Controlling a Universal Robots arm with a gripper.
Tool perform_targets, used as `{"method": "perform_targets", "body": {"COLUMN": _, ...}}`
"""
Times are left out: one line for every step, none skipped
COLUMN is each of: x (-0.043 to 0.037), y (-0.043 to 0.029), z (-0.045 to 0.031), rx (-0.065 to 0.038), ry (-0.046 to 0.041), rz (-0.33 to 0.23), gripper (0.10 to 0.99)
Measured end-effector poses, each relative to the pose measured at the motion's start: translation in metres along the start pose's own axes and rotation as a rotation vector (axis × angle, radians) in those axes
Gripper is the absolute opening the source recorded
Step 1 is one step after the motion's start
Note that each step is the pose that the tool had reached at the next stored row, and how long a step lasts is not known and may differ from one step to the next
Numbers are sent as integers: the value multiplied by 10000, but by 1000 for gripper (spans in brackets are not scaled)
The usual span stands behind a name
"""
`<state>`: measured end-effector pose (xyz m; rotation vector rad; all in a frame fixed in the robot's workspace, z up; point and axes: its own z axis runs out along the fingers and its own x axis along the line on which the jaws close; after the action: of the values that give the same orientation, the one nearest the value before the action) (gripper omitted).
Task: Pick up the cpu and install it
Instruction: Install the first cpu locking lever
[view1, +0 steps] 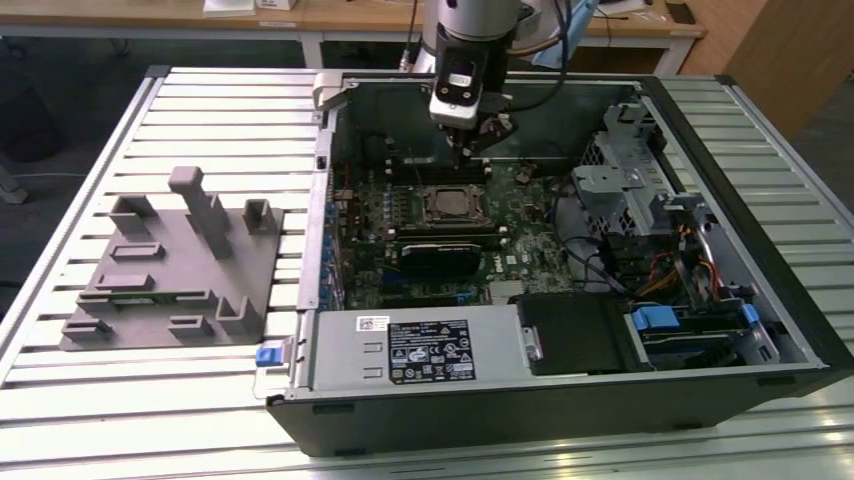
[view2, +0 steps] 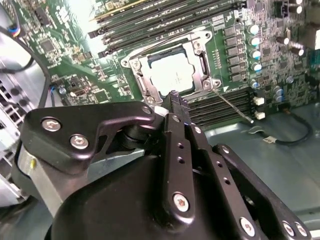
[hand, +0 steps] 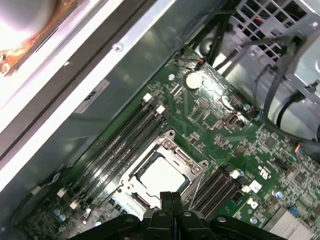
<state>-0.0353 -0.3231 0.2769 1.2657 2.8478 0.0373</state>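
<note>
The cpu lies flat inside the motherboard's metal-framed socket, its pale silvery face up; it also shows as a pale square in the first wrist view. My gripper hangs just above the socket's edge with its black fingertips pressed together and nothing between them. In the exterior view the gripper reaches down into the open computer case, slightly behind the socket. The first wrist view shows the two fingers closed side by side over the chip's near edge.
A grey moulded fixture sits on the slatted table at the exterior view's left. Inside the case are a power supply, a drive cage with cables, and black memory slots on both sides of the socket.
</note>
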Motion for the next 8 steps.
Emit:
{"method": "perform_targets", "body": {"x": 0, "y": 0, "z": 0, "rx": -3, "ry": 6, "rz": -192, "gripper": 106}}
{"method": "perform_targets", "body": {"x": 0, "y": 0, "z": 1, "rx": -5, "ry": 12, "rz": -370, "gripper": 106}}
{"method": "perform_targets", "body": {"x": 0, "y": 0, "z": 1, "rx": -7, "ry": 18, "rz": -556, "gripper": 106}}
{"method": "perform_targets", "body": {"x": 0, "y": 0, "z": 1, "rx": -9, "ry": 24, "rz": -736, "gripper": 106}}
{"method": "perform_targets", "body": {"x": 0, "y": 0, "z": 1, "rx": -12, "ry": 29, "rz": -915, "gripper": 106}}
{"method": "perform_targets", "body": {"x": 0, "y": 0, "z": 2, "rx": -15, "ry": 35, "rz": -1096, "gripper": 106}}
{"method": "perform_targets", "body": {"x": 0, "y": 0, "z": 2, "rx": -17, "ry": 41, "rz": -1275, "gripper": 106}}
{"method": "perform_targets", "body": {"x": 0, "y": 0, "z": 3, "rx": -19, "ry": 47, "rz": -1456, "gripper": 106}}
